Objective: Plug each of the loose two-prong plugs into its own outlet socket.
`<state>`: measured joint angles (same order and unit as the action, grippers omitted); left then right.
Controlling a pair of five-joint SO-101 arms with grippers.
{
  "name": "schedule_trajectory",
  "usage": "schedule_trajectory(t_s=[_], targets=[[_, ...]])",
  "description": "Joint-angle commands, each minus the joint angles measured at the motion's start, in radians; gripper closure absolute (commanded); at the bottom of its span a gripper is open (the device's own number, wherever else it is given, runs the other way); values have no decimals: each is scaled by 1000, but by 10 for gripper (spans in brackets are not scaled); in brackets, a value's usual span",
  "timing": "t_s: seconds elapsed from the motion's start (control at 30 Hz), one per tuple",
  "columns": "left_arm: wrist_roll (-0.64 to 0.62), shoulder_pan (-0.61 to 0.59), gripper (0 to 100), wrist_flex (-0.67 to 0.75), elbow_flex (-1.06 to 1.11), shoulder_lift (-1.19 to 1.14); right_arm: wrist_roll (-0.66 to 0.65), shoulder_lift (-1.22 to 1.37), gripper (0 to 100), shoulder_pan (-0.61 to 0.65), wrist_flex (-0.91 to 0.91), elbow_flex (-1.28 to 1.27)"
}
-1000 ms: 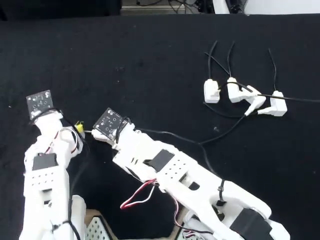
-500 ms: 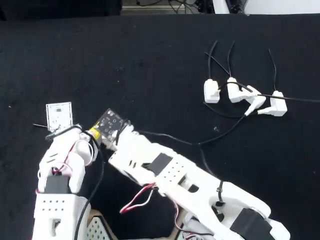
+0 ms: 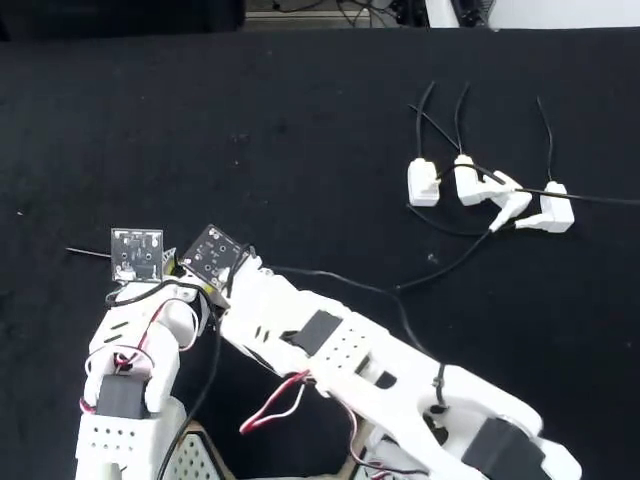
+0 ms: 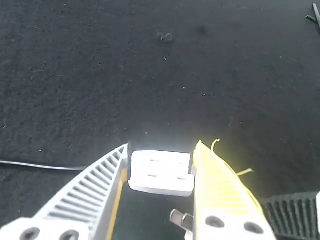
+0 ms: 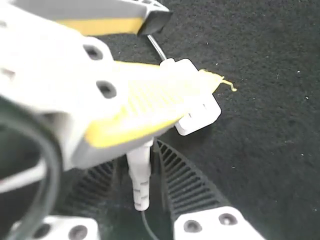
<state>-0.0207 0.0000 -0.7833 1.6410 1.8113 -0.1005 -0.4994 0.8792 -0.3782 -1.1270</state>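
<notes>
high: left arm (image 3: 130, 350) and right arm (image 3: 330, 340) wrist to wrist, bench (image 3: 300, 130) near-left; other corded pieces (image 3: 490, 190) well apart | left wrist: left end effector (image 4: 162, 150) clenched on socket (image 4: 161, 174), slotted face toward camera | right wrist: right end effector (image 5: 137, 155) grasping plug (image 5: 140, 182); plug's long axis points at left end effector's finger just ahead, socket off to the right; prong seating hidden

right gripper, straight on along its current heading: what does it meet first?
Probably a finger of the left gripper, just ahead of the plug that the right gripper holds; depth is unclear.
</notes>
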Motion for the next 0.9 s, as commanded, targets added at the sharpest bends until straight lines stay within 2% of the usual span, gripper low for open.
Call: schedule_trajectory(t_s=[0.0, 0.2, 0.4, 0.87], targets=[[14, 2, 790, -2, -7, 3, -2, -133, 988, 12, -37, -16], [14, 2, 790, 0, -5, 3, -3, -351, 988, 12, 15, -151], [15, 2, 790, 0, -4, 3, -3, -499, 988, -38, 17, -209], [15, 2, 790, 0, -1, 3, -3, -526, 988, -40, 15, -220]])
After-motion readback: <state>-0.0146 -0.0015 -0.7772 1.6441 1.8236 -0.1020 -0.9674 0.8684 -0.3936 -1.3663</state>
